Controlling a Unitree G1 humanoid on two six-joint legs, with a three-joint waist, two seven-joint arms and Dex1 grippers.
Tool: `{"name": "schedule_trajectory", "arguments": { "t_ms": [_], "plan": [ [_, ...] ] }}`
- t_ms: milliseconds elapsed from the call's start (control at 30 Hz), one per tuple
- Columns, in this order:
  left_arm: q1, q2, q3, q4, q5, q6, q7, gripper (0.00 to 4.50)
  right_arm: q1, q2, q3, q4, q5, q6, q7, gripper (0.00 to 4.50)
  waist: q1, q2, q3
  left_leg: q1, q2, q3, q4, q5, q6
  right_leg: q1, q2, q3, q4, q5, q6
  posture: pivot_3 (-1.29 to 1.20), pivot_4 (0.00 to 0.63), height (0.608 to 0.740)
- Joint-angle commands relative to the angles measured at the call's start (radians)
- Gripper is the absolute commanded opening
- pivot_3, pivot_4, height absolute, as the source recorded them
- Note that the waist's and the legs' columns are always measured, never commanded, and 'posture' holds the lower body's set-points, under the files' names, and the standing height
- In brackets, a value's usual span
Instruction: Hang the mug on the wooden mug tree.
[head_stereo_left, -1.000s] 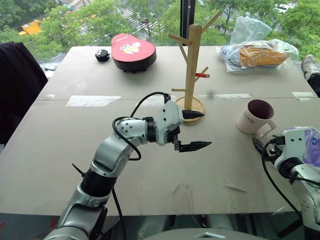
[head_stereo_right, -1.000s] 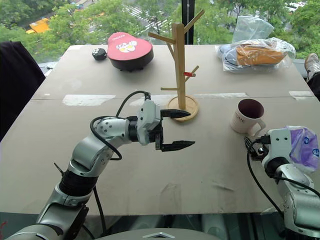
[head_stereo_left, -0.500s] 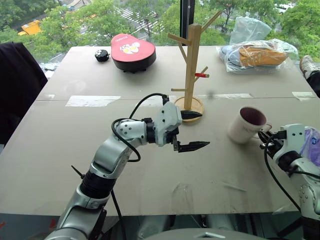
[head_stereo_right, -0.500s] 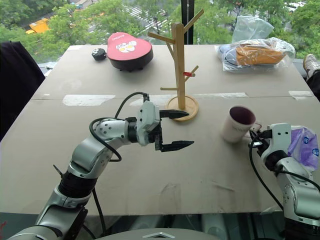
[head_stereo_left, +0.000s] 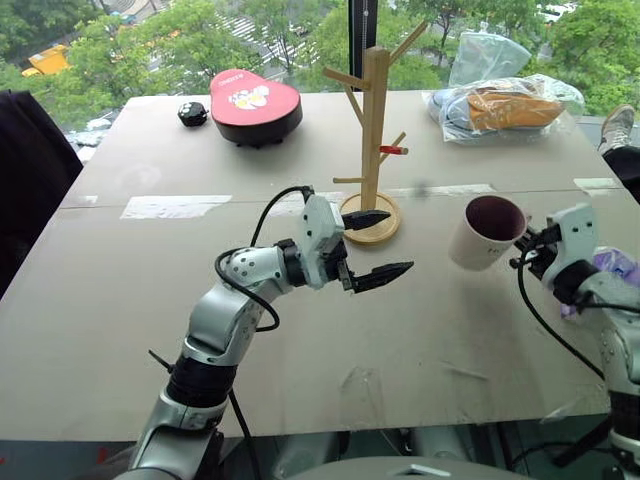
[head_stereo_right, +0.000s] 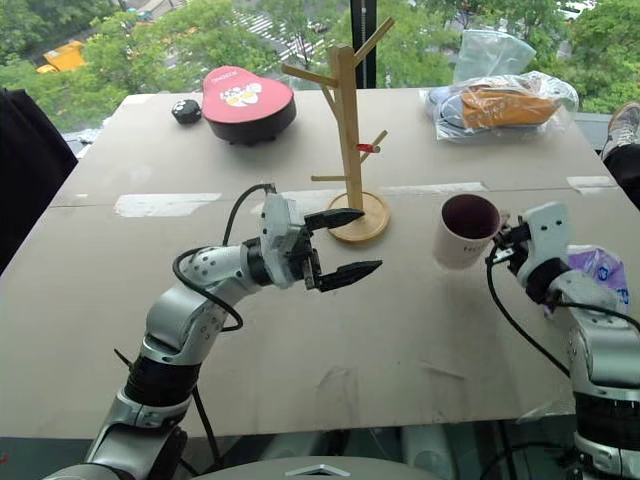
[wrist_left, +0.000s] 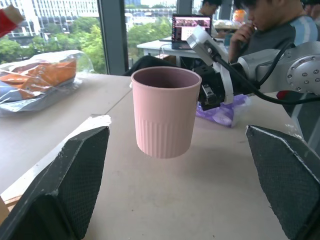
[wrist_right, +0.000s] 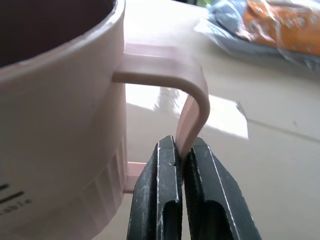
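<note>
The cream-white mug (head_stereo_left: 485, 232) with a maroon inside hangs clear of the table at the right, slightly tilted. My right gripper (head_stereo_left: 526, 245) is shut on its loop handle (wrist_right: 192, 107), and the two black fingers (wrist_right: 162, 200) pinch the handle's outer bend. The wooden mug tree (head_stereo_left: 374, 130) stands on its round base (head_stereo_left: 375, 228) at the table's middle, to the left of the mug, with a red band on one peg. My left gripper (head_stereo_left: 385, 245) stays open just in front of the tree's base, pointing right at the mug (wrist_left: 164, 111), nothing between its fingers (wrist_left: 75, 180).
A red heart-shaped case (head_stereo_left: 248, 103) and a small black object (head_stereo_left: 188, 113) lie at the far left. Clear plastic bags (head_stereo_left: 505, 108) sit at the far right. A purple-patterned bag (head_stereo_left: 612, 270) lies by my right arm. A person (wrist_left: 272, 25) sits beyond the table.
My right gripper shut on the mug's handle and lifted the mug off the table, up and a little toward the tree. The left gripper turned slightly and stayed open.
</note>
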Motion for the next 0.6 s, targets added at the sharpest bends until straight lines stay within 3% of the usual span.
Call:
{"name": "schedule_trajectory", "arguments": {
  "t_ms": [33, 333, 600],
  "plan": [
    [0.055, -0.044, 0.078, -0.009, -0.024, -0.081, 0.058, 4.5, -0.154, -0.063, 0.065, -0.059, 0.07, 0.056, 0.122, 0.01, 0.003, 0.0, 0.0, 0.0, 0.0, 0.0, 0.0, 0.0, 0.0, 0.0, 0.0, -0.001, 0.0, 0.0, 0.0, 0.0, 0.15, 0.74],
    [0.125, -0.151, 0.172, -0.031, -0.066, -0.212, 0.159, 4.5, -0.547, -0.141, 0.27, 0.0, 0.051, 0.168, 0.271, 0.01, 0.015, -0.004, 0.001, -0.005, 0.0, -0.005, 0.002, 0.0, 0.0, 0.0, -0.002, -0.006, -0.004, 0.0, 0.0, 0.0, 0.15, 0.74],
    [0.157, -0.174, 0.154, -0.029, -0.068, -0.245, 0.173, 4.5, -0.692, -0.192, 0.385, 0.06, -0.02, 0.24, 0.341, 0.01, 0.012, -0.005, 0.001, -0.018, 0.0, -0.004, 0.004, 0.0, 0.0, -0.012, -0.002, -0.007, -0.003, 0.002, -0.001, 0.0, 0.15, 0.74]
  ]
}}
